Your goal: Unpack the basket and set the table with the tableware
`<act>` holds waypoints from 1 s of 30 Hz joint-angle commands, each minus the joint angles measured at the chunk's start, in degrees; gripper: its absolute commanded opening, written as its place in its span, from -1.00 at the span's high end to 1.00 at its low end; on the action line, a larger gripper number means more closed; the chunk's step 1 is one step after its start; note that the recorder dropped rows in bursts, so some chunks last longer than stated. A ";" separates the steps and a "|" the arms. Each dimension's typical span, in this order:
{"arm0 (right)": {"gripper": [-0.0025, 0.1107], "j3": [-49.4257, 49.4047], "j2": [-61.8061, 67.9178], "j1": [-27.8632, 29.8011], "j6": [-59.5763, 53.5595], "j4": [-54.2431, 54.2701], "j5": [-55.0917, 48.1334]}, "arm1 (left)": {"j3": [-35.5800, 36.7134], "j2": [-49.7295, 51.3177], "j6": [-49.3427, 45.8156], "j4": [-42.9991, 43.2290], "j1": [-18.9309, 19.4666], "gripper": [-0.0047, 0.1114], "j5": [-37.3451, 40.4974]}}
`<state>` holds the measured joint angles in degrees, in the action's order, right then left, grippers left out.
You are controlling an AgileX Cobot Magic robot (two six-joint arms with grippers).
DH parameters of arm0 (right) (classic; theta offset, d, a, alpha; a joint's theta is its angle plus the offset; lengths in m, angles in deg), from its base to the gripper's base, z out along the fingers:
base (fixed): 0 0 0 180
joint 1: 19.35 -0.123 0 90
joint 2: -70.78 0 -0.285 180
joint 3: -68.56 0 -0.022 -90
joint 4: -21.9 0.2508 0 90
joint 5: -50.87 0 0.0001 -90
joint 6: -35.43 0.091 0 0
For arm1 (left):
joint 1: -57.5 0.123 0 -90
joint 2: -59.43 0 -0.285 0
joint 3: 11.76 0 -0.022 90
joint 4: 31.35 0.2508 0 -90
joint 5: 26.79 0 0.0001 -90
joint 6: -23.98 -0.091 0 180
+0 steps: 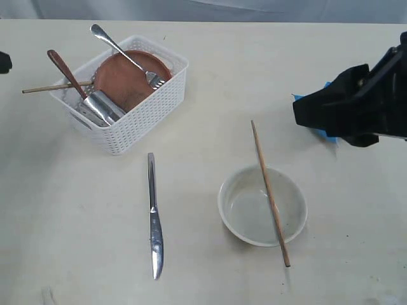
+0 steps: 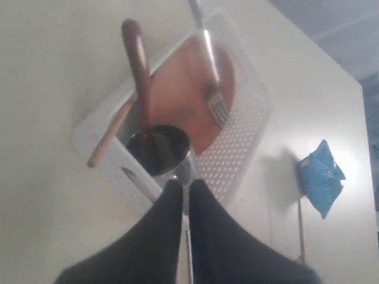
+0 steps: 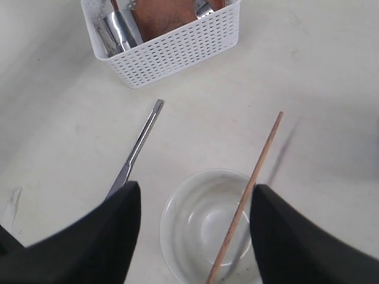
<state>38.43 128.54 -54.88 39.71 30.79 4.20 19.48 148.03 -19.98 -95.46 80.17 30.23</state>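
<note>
- Steel and wood are already part out: the knife [image 1: 154, 219] lies flat on the table [image 1: 76, 254], and just beside it the bowl [image 1: 224, 202] stands upright with one chopstick [image 1: 269, 190] resting across its rim.
- Your basket [image 1: 143, 124] sits at the far left side of the table and holds the rest: the brown plate [image 1: 124, 79] leaning inside, the fork [image 1: 124, 54] lying over it, the wooden spoon [image 1: 67, 73] standing in the steel cup [image 2: 163, 151], and the second chopstick [image 1: 48, 88] poking out over the wall.
- You are mid-unpacking, by my reading, roughly a third done.
- Your left gripper [image 2: 185, 192] hangs off to the left of the basket, its fingers pressed almost together and nothing visibly between them.
- Your right gripper [image 3: 195, 186] hovers to the right of the bowl and chopstick with its jaws spread wide and holds nothing.
- Next move, as I judge it: spread the left fingers before going down, and take a piece that sits on top (the fork or the spoon handle), since the plate is pinned under the fork.
- Lift straight up, or the light basket may tip or drag along.
- Leave the blue packet [image 2: 323, 177] alone; it is not tableware.
</note>
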 commanded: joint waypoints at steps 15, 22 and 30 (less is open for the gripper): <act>0.02 0.15 0.11 0.02 -0.72 0.35 3.46 | 4.53 3.65 -7.82 -4.25 -0.12 0.24 -9.90; 0.02 0.15 0.11 0.02 -0.72 0.35 3.75 | 4.53 7.94 -13.58 -9.29 -0.12 0.24 -8.86; 0.02 0.15 0.11 0.02 -0.52 0.44 4.41 | 4.53 10.34 -16.45 -11.35 -3.98 0.24 -11.82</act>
<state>38.43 128.54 -54.88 39.71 31.21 7.93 23.71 157.70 -35.37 -105.68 78.02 19.80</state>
